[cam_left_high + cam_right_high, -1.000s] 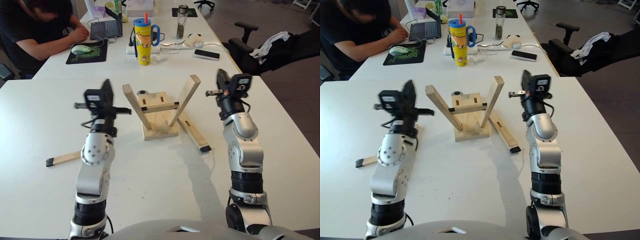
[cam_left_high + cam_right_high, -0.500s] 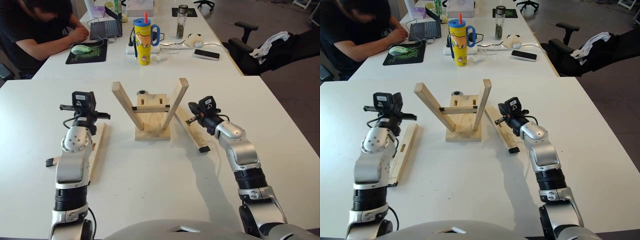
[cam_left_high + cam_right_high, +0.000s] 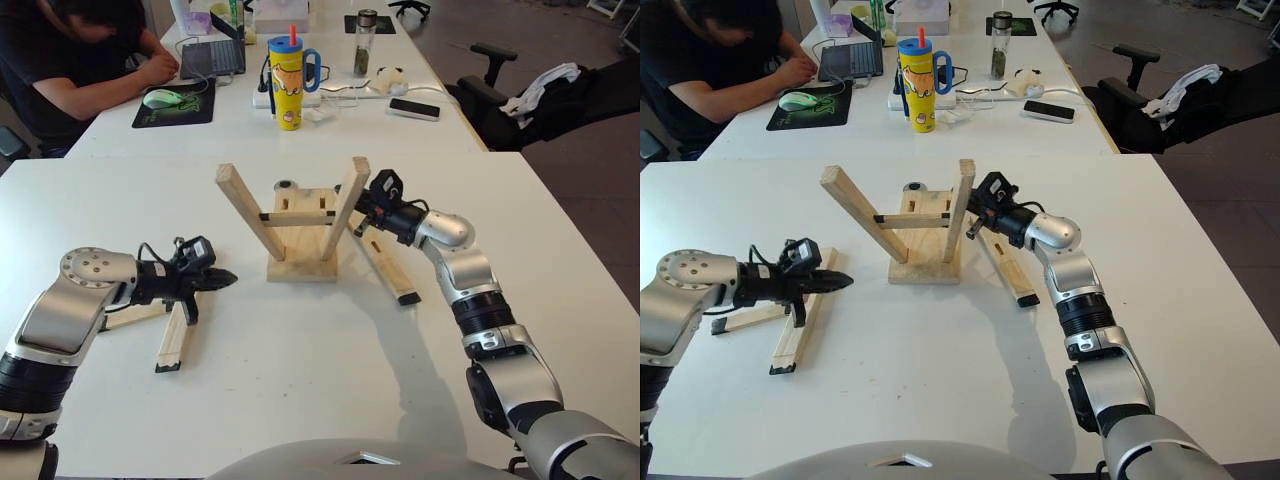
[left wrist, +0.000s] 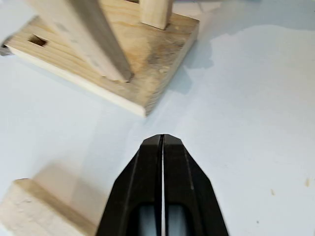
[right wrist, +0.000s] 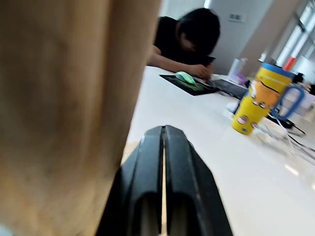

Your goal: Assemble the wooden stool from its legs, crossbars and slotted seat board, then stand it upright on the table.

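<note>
Stool (image 3: pixel 300 265) half-built, seat-down on table (image 3: pixel 330 350); L gripper (image 4: pixel 162 142), R gripper (image 5: pixel 164 132): jaws together, empty.

Seat board (image 3: pixel 303 266) flat, two splayed legs (image 3: pixel 245 212) and crossbar (image 3: pixel 298 214) upward; loose legs (image 3: pixel 390 270) either side.

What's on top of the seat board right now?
A leg and a second leg rise from the seat board, splayed apart, joined by a crossbar. An open slot shows beside them. Their seated ends are hidden in the board.
</note>
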{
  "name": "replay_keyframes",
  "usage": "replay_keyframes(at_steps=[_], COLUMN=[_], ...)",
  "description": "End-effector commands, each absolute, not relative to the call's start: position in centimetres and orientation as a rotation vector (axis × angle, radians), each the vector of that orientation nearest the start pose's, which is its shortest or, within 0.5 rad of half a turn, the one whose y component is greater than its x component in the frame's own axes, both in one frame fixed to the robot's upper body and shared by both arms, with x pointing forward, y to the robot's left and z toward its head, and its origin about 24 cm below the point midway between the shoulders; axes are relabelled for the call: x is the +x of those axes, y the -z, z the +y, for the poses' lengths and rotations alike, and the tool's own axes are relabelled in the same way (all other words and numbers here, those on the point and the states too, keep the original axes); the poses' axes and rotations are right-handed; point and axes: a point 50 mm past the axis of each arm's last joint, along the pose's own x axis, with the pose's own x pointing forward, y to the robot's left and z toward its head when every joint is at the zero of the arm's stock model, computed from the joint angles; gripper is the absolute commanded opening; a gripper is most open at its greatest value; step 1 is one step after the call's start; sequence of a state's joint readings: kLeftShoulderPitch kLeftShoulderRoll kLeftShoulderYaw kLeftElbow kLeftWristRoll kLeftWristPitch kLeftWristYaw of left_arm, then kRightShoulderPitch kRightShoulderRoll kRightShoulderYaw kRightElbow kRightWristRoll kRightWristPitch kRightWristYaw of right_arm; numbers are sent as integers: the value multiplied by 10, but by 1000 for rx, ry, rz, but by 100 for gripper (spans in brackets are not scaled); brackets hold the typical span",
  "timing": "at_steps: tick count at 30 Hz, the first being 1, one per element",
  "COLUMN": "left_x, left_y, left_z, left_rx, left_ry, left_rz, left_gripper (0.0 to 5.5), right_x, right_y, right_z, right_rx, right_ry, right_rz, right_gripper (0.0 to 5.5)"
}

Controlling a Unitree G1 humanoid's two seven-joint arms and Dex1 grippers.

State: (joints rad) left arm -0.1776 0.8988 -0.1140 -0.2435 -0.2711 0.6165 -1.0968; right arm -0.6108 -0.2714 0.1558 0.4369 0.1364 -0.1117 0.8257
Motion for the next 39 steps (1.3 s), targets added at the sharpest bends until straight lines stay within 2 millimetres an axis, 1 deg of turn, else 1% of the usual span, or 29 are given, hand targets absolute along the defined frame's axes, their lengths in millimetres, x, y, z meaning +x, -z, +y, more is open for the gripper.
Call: replay_keyframes(at_steps=[1,4,7,10,12,13,14,17,19,21,23,25,27,29,32,34,36,39], left_x=[240,245,250,257,263,266,269,283,288,287,276,260,243,231,217,208,200,191], left_y=[-99,-91,-86,-88,-93,-96,-100,-115,-123,-132,-138,-139,-131,-122,-120,-118,-110,-96], left_z=[216,208,208,213,214,216,219,231,238,245,245,238,234,237,235,229,220,203], left_rx=[487,521,585,642,681,699,718,782,804,793,709,580,498,469,398,365,368,364], left_ry=[1096,1084,1052,1018,997,986,960,857,812,807,870,962,1031,1054,1116,1168,1195,1211], left_rz=[660,643,652,635,615,603,581,498,460,462,490,513,576,649,706,728,754,759], left_gripper=[1,1,1,1,1,1,1,1,1,1,1,1,1,1,1,1,1,1], right_x=[328,315,301,297,304,308,315,328,332,335,337,336,332,327,317,310,300,289], right_y=[-121,-114,-109,-109,-107,-105,-104,-97,-90,-81,-72,-62,-50,-39,-28,-23,-19,-19], right_z=[-84,-61,-30,-11,-10,-14,-24,-63,-86,-107,-121,-126,-131,-134,-136,-138,-141,-145], right_rx=[-334,-332,-319,-302,-325,-356,-378,-446,-511,-625,-717,-772,-834,-898,-952,-979,-1004,-1011], right_ry=[-1177,-1298,-1387,-1388,-1322,-1274,-1214,-1073,-1013,-981,-967,-992,-1037,-1098,-1218,-1291,-1382,-1468], right_rz=[-189,-176,-184,-196,-187,-180,-164,-103,-50,14,77,142,214,282,375,441,521,604], right_gripper=[0,0,0,0,0,0,0,0,0,0,0,0,0,0,0,0,0,0])
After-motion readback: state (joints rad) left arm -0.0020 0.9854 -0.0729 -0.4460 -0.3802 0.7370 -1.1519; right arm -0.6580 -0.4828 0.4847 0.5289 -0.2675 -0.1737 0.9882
